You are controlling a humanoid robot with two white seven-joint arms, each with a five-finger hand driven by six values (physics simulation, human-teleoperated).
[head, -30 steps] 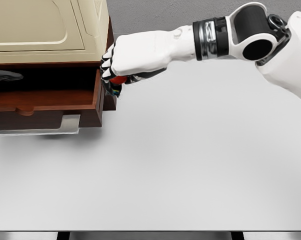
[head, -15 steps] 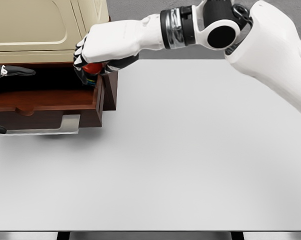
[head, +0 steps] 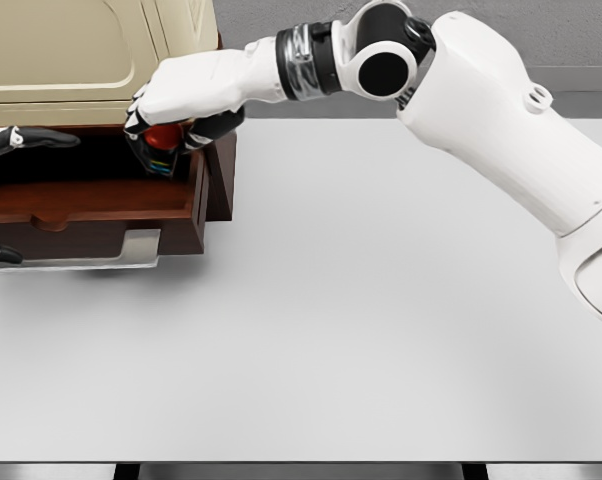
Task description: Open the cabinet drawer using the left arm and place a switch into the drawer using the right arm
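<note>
There is one cabinet (head: 91, 60), cream on top with a dark brown wooden body, at the far left. It has one drawer (head: 101, 205), which stands open, with one metal handle (head: 131, 250) on its near front. There is one switch (head: 161, 140), with a red part, above the drawer's right end. There are two hands: one right hand (head: 176, 100) and one left hand (head: 11, 140), seen only partly at the left edge. There is one white table (head: 361, 320).

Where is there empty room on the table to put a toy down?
Nearly all of the white table is bare: everything right of the cabinet and in front of the open drawer. It is crowded at the far left corner, where the right hand holds the switch over the drawer and left fingers show.
</note>
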